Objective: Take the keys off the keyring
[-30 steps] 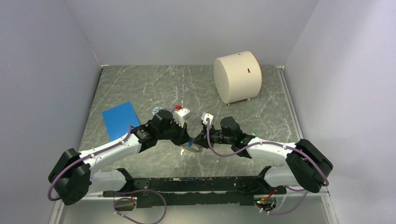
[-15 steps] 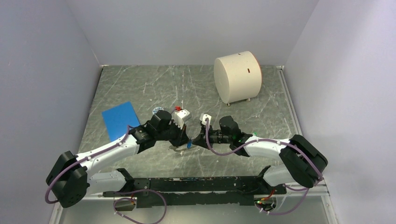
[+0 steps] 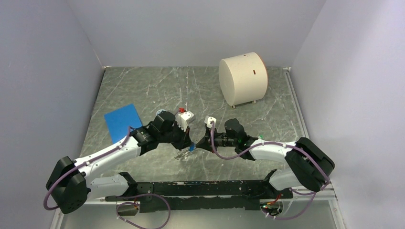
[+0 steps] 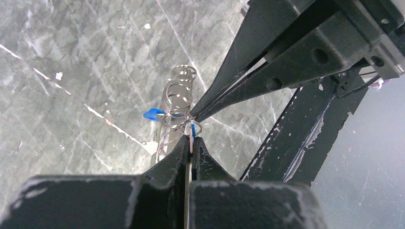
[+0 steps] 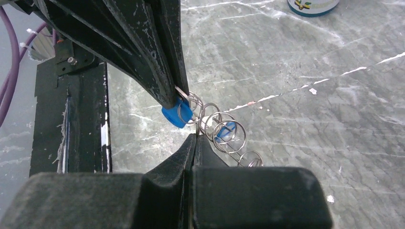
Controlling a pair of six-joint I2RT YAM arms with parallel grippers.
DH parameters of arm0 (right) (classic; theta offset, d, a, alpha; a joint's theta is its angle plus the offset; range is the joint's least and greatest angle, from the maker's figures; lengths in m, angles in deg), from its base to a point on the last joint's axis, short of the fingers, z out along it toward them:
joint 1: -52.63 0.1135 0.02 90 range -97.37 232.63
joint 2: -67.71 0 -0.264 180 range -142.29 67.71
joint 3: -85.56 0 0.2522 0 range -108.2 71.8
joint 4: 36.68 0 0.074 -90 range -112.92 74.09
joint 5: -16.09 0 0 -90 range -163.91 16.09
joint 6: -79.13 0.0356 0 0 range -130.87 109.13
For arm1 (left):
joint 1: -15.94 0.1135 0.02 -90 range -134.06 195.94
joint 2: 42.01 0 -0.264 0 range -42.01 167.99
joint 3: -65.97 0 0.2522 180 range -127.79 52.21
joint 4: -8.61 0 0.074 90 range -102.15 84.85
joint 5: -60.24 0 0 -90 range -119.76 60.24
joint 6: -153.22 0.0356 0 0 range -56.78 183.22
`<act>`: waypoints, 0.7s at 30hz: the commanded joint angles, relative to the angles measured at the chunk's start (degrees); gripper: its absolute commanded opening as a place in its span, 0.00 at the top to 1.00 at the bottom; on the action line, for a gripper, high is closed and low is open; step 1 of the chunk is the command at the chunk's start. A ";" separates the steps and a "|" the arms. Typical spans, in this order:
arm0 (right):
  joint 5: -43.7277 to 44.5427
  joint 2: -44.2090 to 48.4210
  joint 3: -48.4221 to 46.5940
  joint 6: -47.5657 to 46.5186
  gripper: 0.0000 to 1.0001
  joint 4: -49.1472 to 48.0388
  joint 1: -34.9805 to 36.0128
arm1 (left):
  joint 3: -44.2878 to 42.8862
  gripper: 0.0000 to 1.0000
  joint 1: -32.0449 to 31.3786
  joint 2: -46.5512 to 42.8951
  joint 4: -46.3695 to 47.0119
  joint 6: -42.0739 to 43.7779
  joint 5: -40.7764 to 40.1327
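Reaching inward low, both arms meet tip-to-tip: left jaws pinching blue key (image 5: 175, 116), right jaws pinching keyring (image 5: 213, 125)

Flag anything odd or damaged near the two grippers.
The keyring looks odd: its wire is drawn out into a chain of loops like a spring, not one flat ring. The right gripper is shut on it, the left gripper on a blue key.

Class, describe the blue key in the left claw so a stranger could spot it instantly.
On the grey marbled table, the black left claw meets the black right claw tip to tip. Between them sit thin silvery wire rings. The small blue plastic-headed key is pinched in the left claw, unlike the other blue piece loose among the rings.
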 commanded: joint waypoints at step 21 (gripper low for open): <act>0.14 1.79 0.76 1.18 1.00 -3.66 -0.66 | -6.68 0.97 -2.15 -1.43 -10.33 5.30 -3.05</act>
